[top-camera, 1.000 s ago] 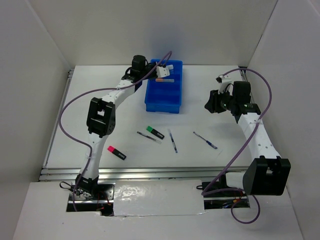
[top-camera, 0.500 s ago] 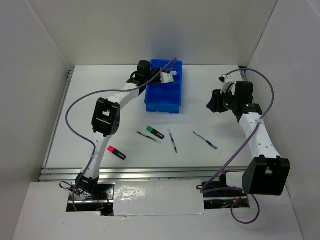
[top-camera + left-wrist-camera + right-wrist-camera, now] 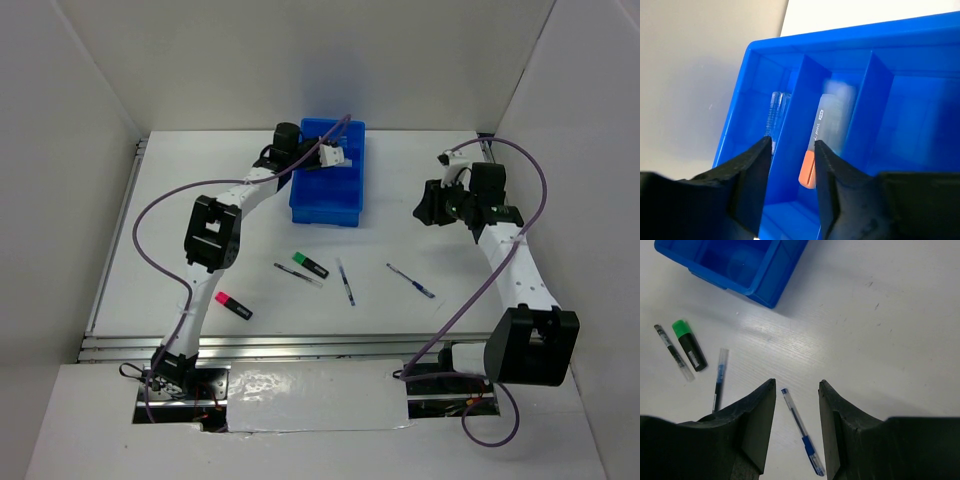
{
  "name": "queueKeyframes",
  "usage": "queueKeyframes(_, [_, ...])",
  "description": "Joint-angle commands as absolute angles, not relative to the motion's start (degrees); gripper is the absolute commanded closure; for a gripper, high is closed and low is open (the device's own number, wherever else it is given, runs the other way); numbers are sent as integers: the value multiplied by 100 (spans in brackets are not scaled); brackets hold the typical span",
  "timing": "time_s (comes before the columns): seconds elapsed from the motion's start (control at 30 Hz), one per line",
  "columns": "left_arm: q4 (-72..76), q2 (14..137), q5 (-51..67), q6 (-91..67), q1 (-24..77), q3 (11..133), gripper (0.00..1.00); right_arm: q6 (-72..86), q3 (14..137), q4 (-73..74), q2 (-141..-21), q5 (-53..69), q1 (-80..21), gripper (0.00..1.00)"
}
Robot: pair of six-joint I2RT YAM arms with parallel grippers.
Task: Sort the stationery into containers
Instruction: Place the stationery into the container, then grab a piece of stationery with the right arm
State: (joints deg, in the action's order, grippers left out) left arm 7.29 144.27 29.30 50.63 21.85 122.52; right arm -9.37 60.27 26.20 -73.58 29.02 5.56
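Left gripper (image 3: 791,142): jaws narrowly apart, gripping nothing, over one end of the blue rectangular plastic tray (image 3: 850,37). Contents show best in the left wrist view. Orange-capped highlighter (image 3: 827,130), upper end blurred, lies lengthwise in the second compartment, crosswise to the tray. Clear thin pen (image 3: 776,110), partly hidden by a divider (image 3: 790,110), occupies the end compartment. Right gripper (image 3: 796,383): jaws apart, empty, above the white table (image 3: 900,315).
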Motion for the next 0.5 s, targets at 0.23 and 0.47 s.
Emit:
queueKeyframes(0.23, [1546,13240,3112,3715,1995,11919,42,-1282,6398,2575,-7497,3147,36,53])
queueKeyframes(0.47, [1084,11243,2260,1030,1433,11225,37,-1152,6539,2593,-7725,2796,-1685,55])
